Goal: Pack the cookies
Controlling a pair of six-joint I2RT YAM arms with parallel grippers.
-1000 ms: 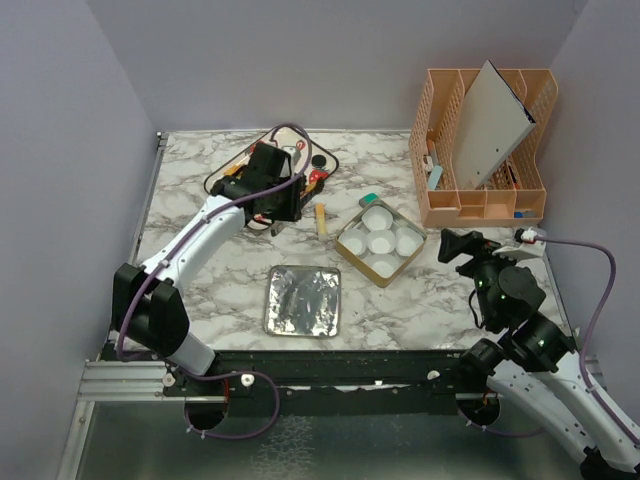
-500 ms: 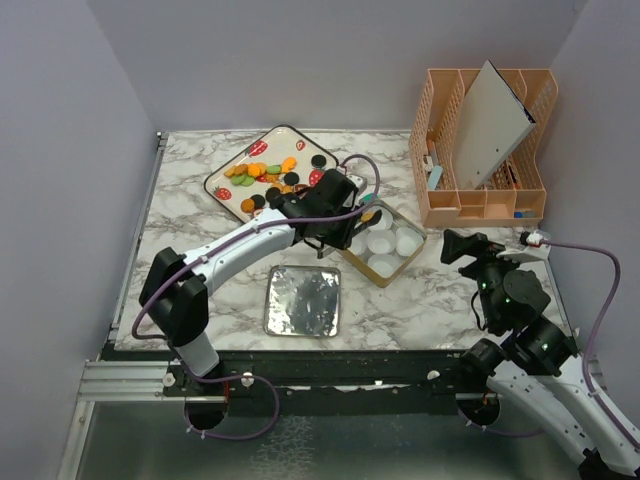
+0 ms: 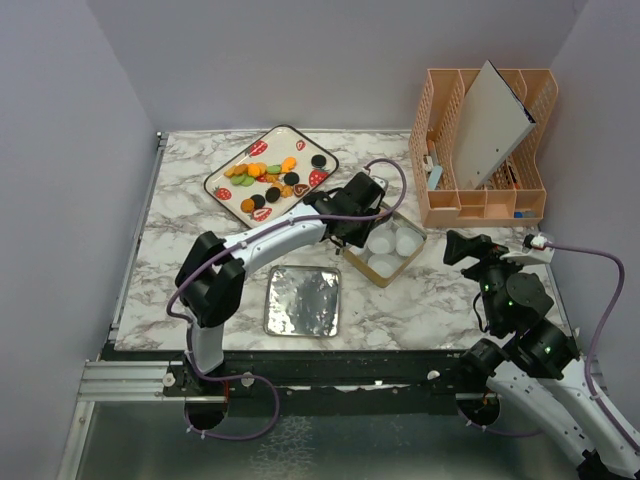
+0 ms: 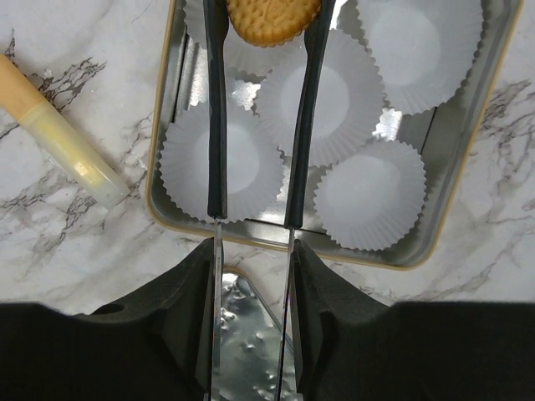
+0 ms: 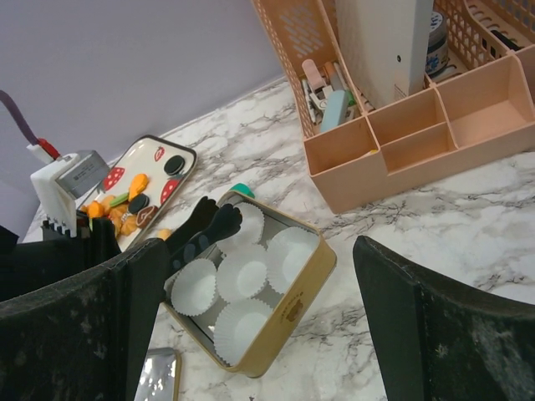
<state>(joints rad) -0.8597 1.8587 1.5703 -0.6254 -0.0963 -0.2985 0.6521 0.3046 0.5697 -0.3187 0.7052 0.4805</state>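
The cookies point(image 3: 262, 176), small orange, black, green and brown discs, lie on a strawberry-print tray point(image 3: 285, 139) at the back left. My left gripper point(image 3: 368, 225) reaches over the gold tin point(image 3: 388, 277) of white paper cups. It is shut on one tan cookie point(image 4: 276, 12), pinched between its thin fingertips point(image 4: 216, 33) above the cup at the tin's far corner. The other cups point(image 4: 368, 196) show no cookie. My right gripper point(image 3: 462, 247) hovers right of the tin, open with nothing between its fingers, facing the tin point(image 5: 292, 322).
The tin's silver lid point(image 3: 303, 301) lies in front of the tin, near the table's front edge. A yellow tube point(image 4: 63, 138) lies left of the tin. A peach desk organizer point(image 3: 485, 150) with a white board stands at the back right.
The left arm has swung right from the tray to above the tin, carrying the tan cookie. The right arm has barely shifted.
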